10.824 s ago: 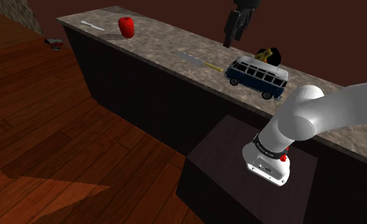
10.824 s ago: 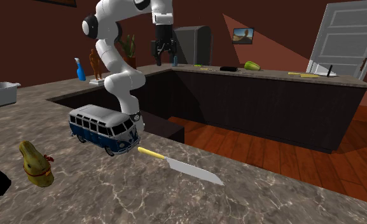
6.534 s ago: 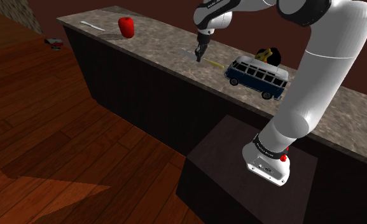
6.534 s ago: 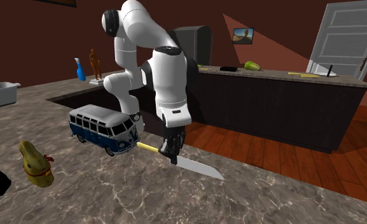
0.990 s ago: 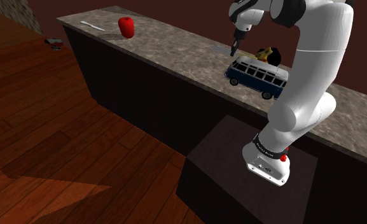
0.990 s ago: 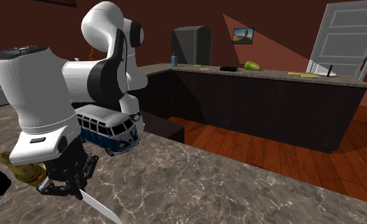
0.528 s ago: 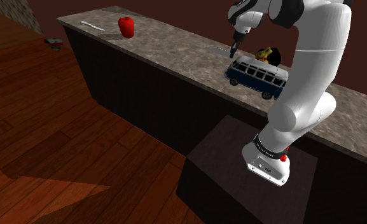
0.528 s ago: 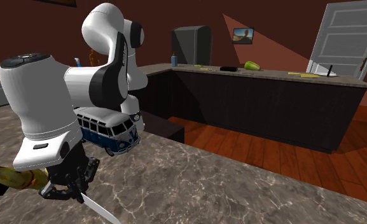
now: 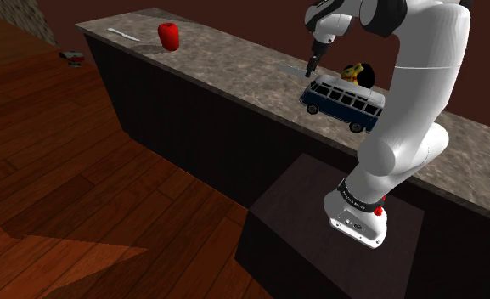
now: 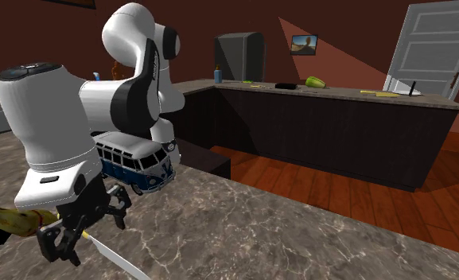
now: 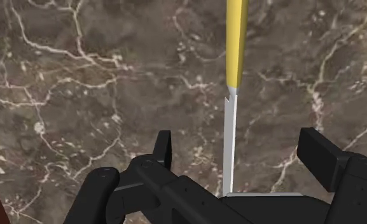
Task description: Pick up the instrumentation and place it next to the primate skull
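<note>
The gripper (image 11: 239,156) hangs low over the brown marbled surface (image 11: 80,76) with its fingers (image 11: 163,149) spread wide. Between them lies the yellow-handled knife (image 11: 233,76), on its edge on the surface and touching neither. In the second exterior view the knife (image 10: 112,256) is near the yellowish figure (image 10: 5,219), with the blue-and-white toy van (image 10: 136,163) behind.

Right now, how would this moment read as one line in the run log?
gripper: open | knife: between the fingers, untouched, on marble counter | yellowish figure: close beside knife | placement: apparently done
</note>
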